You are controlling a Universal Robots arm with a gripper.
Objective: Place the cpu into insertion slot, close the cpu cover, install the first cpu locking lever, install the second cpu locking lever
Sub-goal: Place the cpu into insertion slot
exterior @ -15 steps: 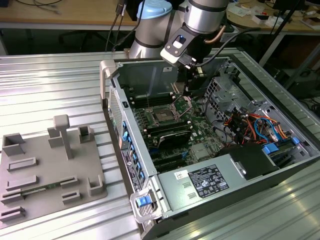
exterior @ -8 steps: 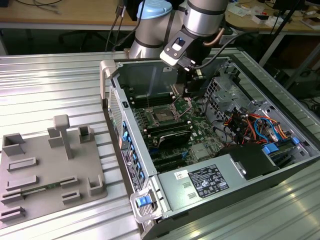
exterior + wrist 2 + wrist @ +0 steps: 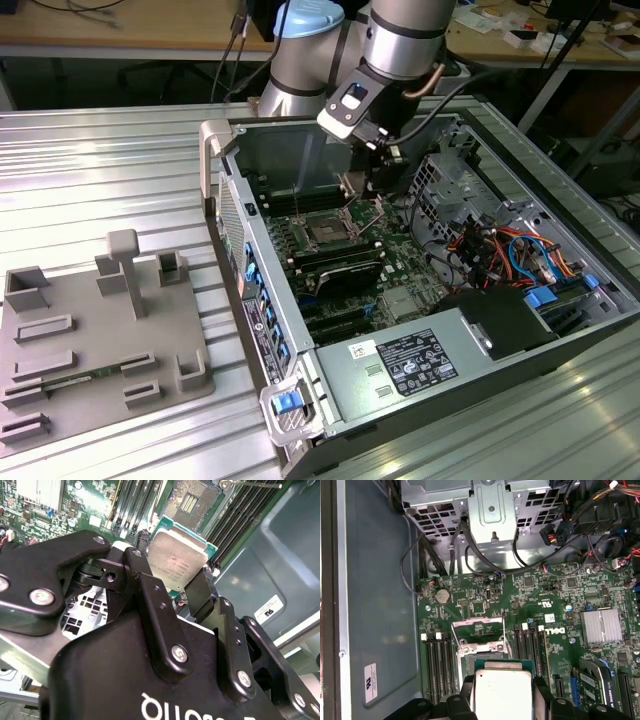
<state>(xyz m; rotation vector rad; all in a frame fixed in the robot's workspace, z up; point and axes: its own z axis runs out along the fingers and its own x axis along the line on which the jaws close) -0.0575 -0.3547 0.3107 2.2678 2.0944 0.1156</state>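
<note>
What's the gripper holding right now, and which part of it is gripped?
The gripper holds the cpu, pinched by two opposite side edges, with its silvery metal top facing both wrist cameras.

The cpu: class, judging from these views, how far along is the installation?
Done: pickup. The gripper holds the cpu above the motherboard, not seated. The insertion slot lies bare and the cpu cover stands open; seating, closing and both levers remain.

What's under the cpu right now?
The gripper holds the cpu above the green board; beyond it the insertion slot lies open, cpu cover raised. The board directly beneath is hidden by the cpu.
</note>
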